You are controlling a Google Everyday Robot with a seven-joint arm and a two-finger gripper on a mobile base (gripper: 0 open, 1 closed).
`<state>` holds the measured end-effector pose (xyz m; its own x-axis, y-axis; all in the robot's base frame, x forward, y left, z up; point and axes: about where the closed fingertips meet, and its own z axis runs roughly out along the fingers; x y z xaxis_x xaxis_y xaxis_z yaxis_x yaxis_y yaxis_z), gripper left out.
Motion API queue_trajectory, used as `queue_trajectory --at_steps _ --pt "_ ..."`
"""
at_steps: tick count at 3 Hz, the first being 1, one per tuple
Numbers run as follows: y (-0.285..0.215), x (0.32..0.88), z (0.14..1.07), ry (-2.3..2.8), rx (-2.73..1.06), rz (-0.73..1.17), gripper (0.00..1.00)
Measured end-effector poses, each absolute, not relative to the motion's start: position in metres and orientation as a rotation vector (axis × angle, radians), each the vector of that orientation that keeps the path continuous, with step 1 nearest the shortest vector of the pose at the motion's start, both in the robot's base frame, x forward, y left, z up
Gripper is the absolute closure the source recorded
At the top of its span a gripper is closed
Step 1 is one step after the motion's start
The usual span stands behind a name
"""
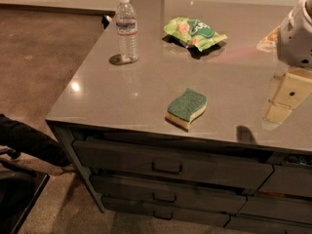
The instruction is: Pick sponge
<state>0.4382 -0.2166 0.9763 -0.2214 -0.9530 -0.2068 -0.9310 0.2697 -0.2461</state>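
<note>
The sponge [187, 107] lies flat near the front edge of the grey countertop [122, 96]. It has a dark green scouring top over a pale yellow foam layer, and nothing touches it. My gripper [278, 112] hangs at the right edge of the view, over the counter, well to the right of the sponge and about level with it. Its pale yellow end points down toward the surface, below the white arm housing [297, 33]. It holds nothing that I can see.
A clear water bottle [127, 29] stands at the back left of the counter. A green snack bag [194, 33] lies at the back middle. Something yellowish [268, 40] sits at the back right. Drawers with handles [165, 167] are below the front edge. A dark object [24, 143] is on the floor at the left.
</note>
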Motion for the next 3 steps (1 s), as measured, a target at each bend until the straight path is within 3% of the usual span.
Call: queue_trajectory --at_steps 1,3 --pt "-0.217 0.438 0.976 2.231 -1.724 -0.099 0.00" --pt "-0.184 0.491 0.948 2.087 -1.869 0.044 0.00"
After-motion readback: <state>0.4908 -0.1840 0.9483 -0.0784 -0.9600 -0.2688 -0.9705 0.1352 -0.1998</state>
